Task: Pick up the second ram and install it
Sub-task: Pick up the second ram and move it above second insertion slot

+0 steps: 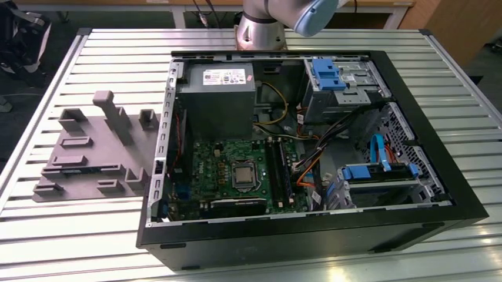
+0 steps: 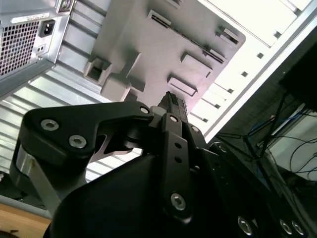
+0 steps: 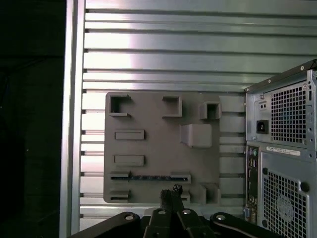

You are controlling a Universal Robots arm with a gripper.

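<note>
The second ram is found lying along a slot of the gray holder, which is set on the tabletop beside the computer case. The pincer is held above the holder, near the ram but apart from it, drawn narrow and gripping nothing.

I see an open black computer case on the slatted metal table, taking up the exterior view's centre and right. Inside, a grey power supply sits higher in frame than the green motherboard, and blue drive brackets are at the upper right. A grey fixture plate lies just beside the case, at the exterior view's left.
</note>
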